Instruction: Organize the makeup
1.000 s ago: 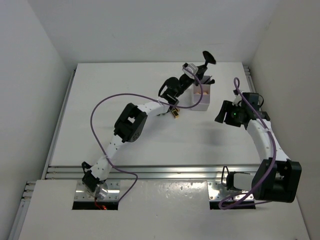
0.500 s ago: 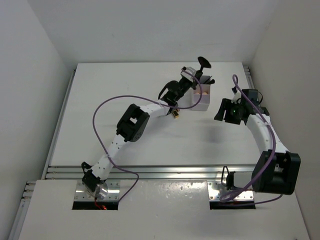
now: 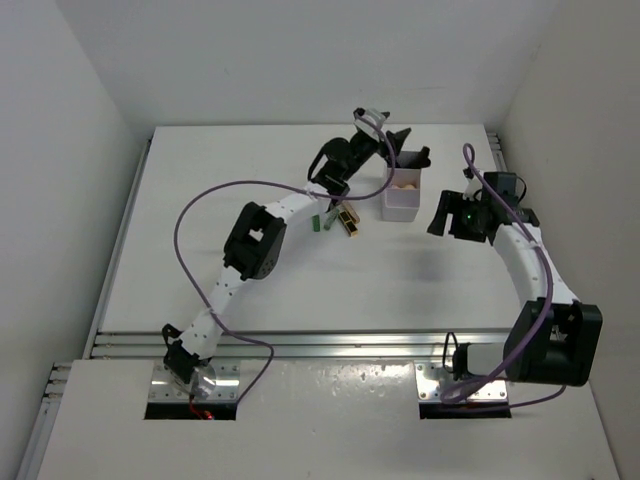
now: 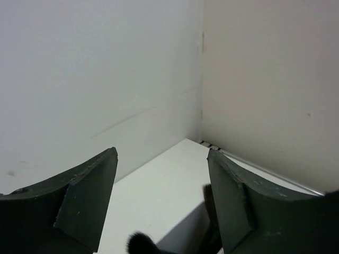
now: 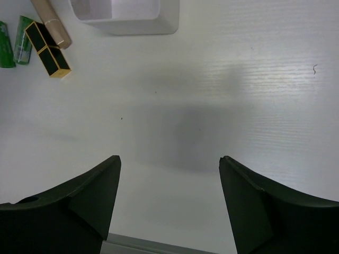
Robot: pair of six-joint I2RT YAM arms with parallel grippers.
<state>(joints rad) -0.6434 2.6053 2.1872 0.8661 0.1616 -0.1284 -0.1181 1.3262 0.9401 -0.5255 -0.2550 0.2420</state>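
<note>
Hovering over the makeup box, both grippers empty

The left gripper (image 4: 161, 156) hangs above the far end of the white box (image 3: 402, 207), upper middle of the overhead view, fingers spread on nothing. The right gripper (image 5: 169, 161), equally spread and empty, sits at the box's right. Loose on the table (image 5: 212, 79) just left of the box lie a tan tube (image 5: 50, 21), two green tubes (image 5: 6, 50) and a black-and-gold tube (image 5: 47, 50) slanting upper left to lower right. They sit below and left of the left gripper, and the right wrist view shows them clear of the box, so neither arm looks plainly better placed. A black brush (image 3: 420, 155) and a peach sponge (image 3: 405, 183) show in the box. Its other contents are too small to tell, and the left wrist view catches only a tuft of black bristles (image 4: 140, 243).
</note>
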